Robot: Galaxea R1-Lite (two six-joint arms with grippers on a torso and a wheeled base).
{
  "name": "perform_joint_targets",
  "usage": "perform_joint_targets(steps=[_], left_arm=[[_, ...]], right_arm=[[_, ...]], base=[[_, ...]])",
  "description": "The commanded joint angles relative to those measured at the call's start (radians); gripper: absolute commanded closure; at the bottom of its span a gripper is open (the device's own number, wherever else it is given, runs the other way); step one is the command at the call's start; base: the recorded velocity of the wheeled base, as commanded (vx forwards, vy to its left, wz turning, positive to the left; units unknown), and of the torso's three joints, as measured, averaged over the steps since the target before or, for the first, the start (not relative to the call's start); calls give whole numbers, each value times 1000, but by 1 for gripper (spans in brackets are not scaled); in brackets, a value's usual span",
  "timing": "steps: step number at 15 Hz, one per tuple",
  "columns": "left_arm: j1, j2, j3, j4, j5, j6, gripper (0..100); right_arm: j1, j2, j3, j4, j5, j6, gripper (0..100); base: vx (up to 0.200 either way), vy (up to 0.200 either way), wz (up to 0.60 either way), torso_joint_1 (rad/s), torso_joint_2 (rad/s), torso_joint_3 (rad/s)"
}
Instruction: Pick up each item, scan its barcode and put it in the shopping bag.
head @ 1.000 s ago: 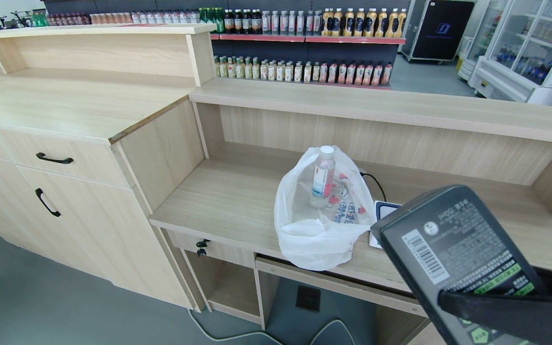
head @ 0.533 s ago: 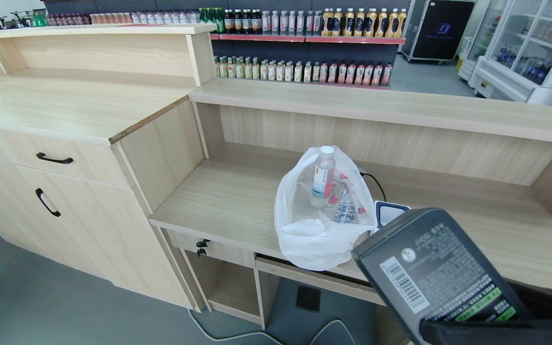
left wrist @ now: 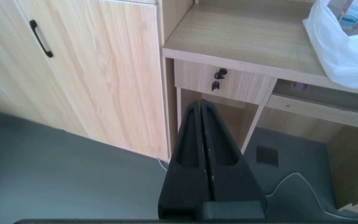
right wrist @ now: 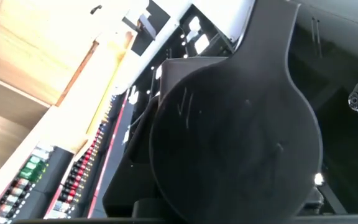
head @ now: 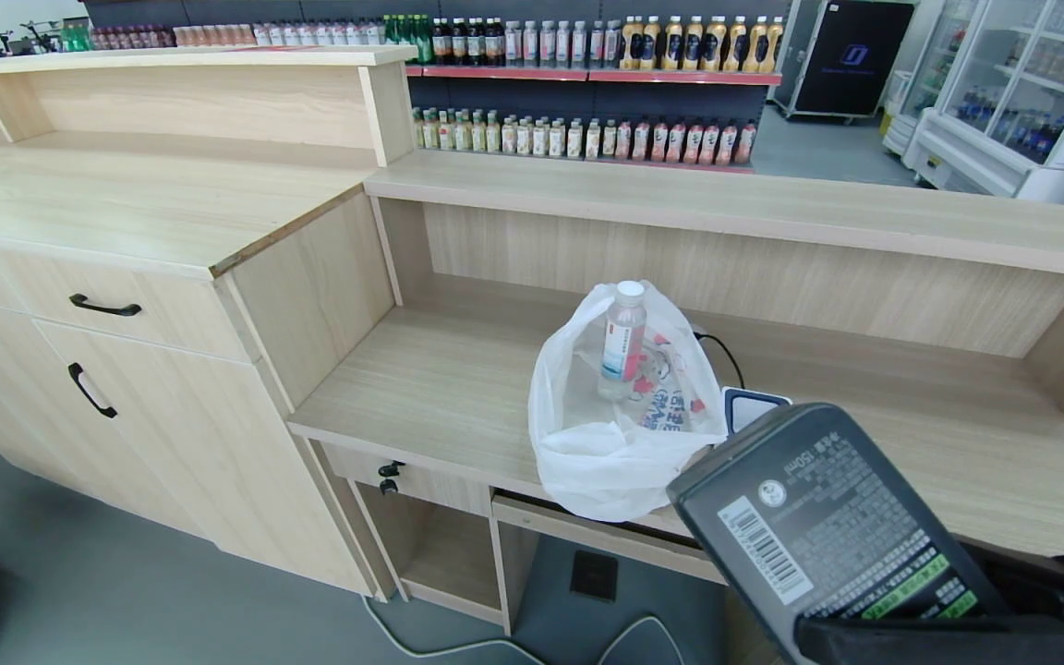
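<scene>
**Turning the label to the scanner before bagging**

The right tool (head: pixel 874 637) is gripping a black container (head: pixel 828 526) by its lower end and holding it in the air at the near right, in front of the tabletop (head: pixel 440 388). The barcode (head: pixel 763 550) is facing up and away from the tabletop. The small scanner (head: pixel 754 406) is lying flat on the tabletop, just right of the shopping bag (head: pixel 606 453) and just beyond the container's far end.

Judging from this, the scan is the step in hand. It is calling for a roll of the wrist so that the striped patch is looking down at the scanner's window, with the container hovering close above it and not knocking it.

The white bag is standing open at the near edge of the tabletop, with a clear bottle (head: pixel 622 342) upright inside it. For the drop, the container should be coming in from above the bag's mouth and going down beside the bottle. Brushing the thin rim risks folding the bag shut or dragging it off the edge.

The left tool (left wrist: pixel 207 155) is hanging low at the left, in front of the cupboard, with its fingers pressed together and nothing between them.
</scene>
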Motion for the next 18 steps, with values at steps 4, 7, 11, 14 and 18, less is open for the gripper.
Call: perform_joint_targets(steps=[4, 7, 11, 14, 18], left_arm=[[0, 0, 0, 0, 0, 0, 100], [0, 0, 0, 0, 0, 0, 100], [0, 0, 0, 0, 0, 0, 100], [0, 0, 0, 0, 0, 0, 100], [0, 0, 0, 0, 0, 0, 100]], right_arm=[[-206, -3, 17, 7, -240, 510, 100], [-392, 1, 23, 67, -341, 1050, 100], [-740, -83, 4, 400, -398, 1556, 100], [-924, -80, -2, 418, -399, 1886, 100], [-1053, -20, -31, 406, -399, 2061, 100]], base=[[0, 0, 0, 0, 0, 0], [0, 0, 0, 0, 0, 0], [0, 0, 0, 0, 0, 0], [0, 0, 0, 0, 0, 0], [0, 0, 0, 0, 0, 0]])
